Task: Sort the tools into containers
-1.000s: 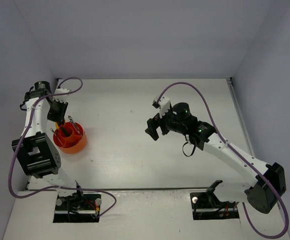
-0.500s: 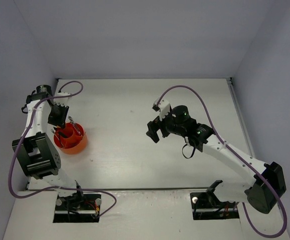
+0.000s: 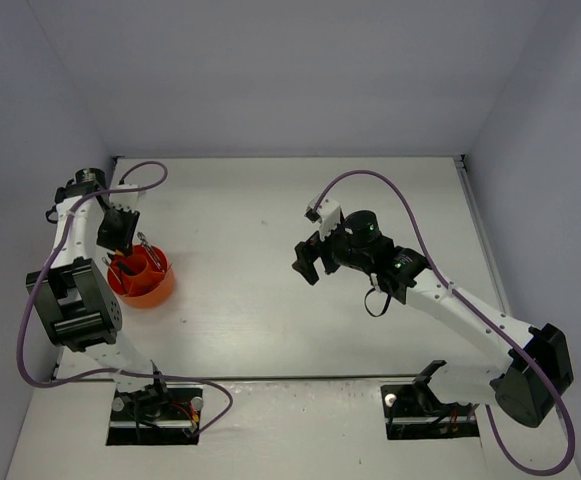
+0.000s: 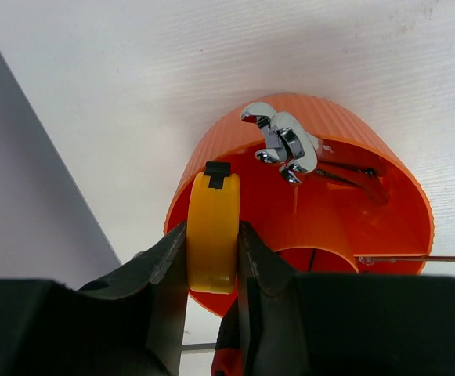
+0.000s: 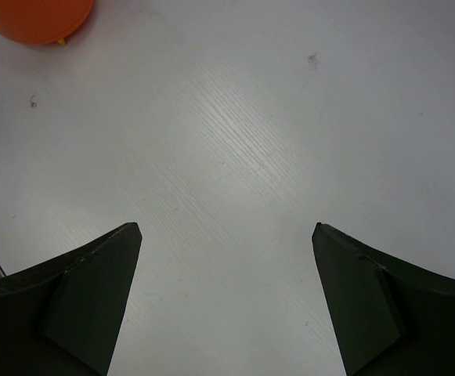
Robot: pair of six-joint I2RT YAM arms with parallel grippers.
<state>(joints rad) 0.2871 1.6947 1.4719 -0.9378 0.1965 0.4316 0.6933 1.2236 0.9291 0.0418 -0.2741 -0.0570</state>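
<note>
In the lower left of the left wrist view, your left gripper (image 4: 211, 236) clamps the yellow tape measure (image 4: 212, 207) over the orange tub (image 4: 344, 133)'s rim. The wrenches (image 4: 284, 145) already lean inside. Your right gripper (image 5: 225, 229) hangs wide and empty over the desk (image 5: 235, 117). Only this drop seems left.

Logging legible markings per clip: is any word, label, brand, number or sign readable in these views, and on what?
None can be read. The yellow tape measure in the left pincer shows only a plain edge; the wrenches in the orange tub show no legible stamp; the table under the open right pincer bears no writing.
</note>
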